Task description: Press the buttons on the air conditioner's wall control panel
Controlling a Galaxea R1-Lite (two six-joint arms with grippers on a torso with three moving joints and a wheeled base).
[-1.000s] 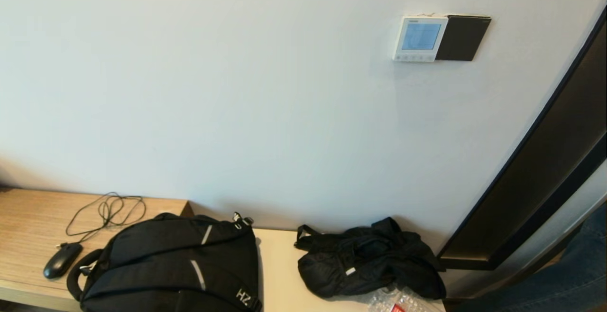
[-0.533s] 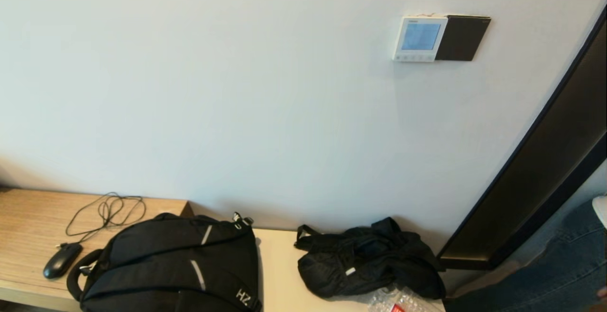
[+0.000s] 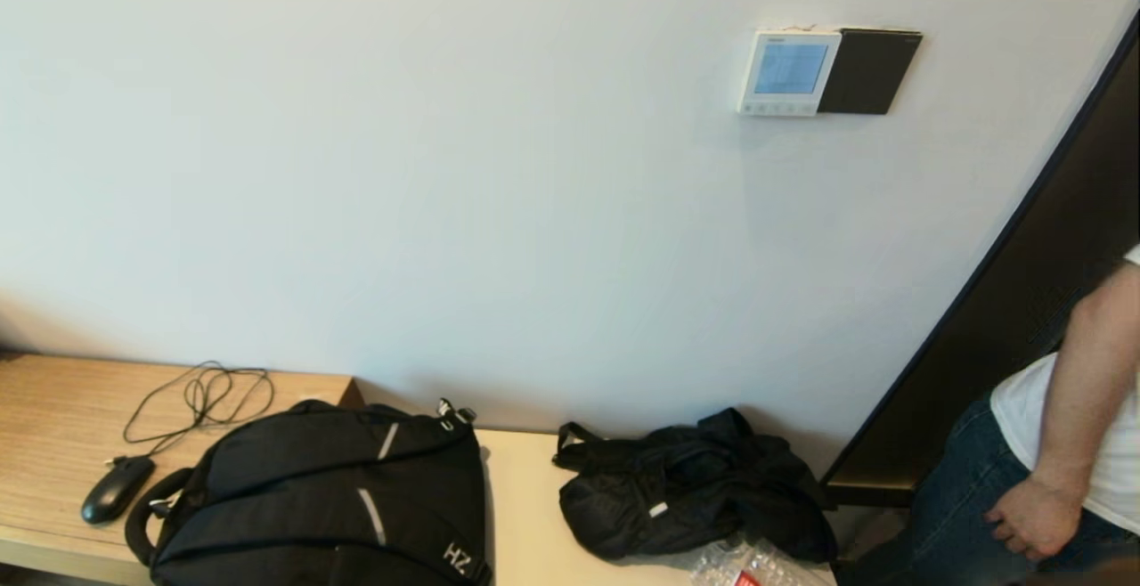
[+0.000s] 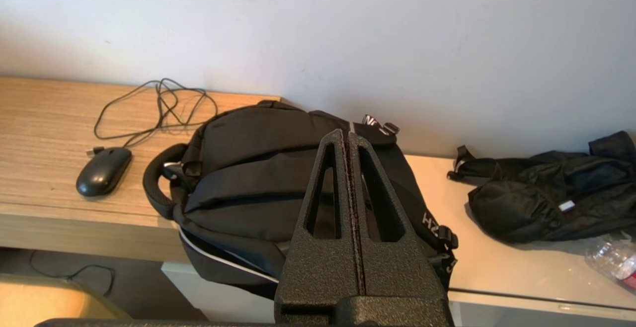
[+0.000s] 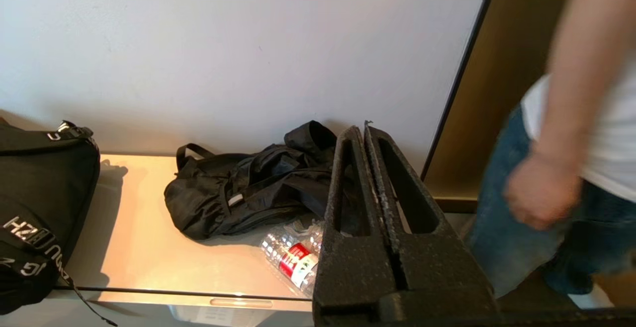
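Head view, item one: the air conditioner's wall control panel [image 3: 789, 72], a small white square with a pale blue lit screen, mounted high on the wall at about 1 o'clock from the scene's middle. Its buttons [image 3: 777, 108] run as a row of tiny white keys along the lower edge. A dark-brown square panel [image 3: 869, 71] sits touching it at 3 o'clock.

Item two: my left gripper [image 4: 346, 140], seen only from its own wrist camera, fingers pressed flat together with nothing between them, held low above the black backpack [image 4: 278, 188]. Well apart from the control panel.

Item three: my right gripper [image 5: 364, 133], likewise fingers closed tight and empty, low over the tabletop [image 5: 149, 257] near the crumpled black bag [image 5: 248, 188] and a plastic bottle [image 5: 290, 260]. Neither arm shows in the head view.

Item four, sundries: a black mouse [image 3: 116, 488] with its looped cable [image 3: 200, 399] at 8 o'clock; a person [image 3: 1051, 443] in jeans and a white shirt at 4 o'clock, beside the dark door frame [image 3: 1006, 345].

Progress entry: as I judge it, no press is under way and nothing nears the keys. The whole job appears to remain: raise one arm to the panel, line a closed fingertip on a key, press. Whether the lit screen reflects any press I cannot tell.
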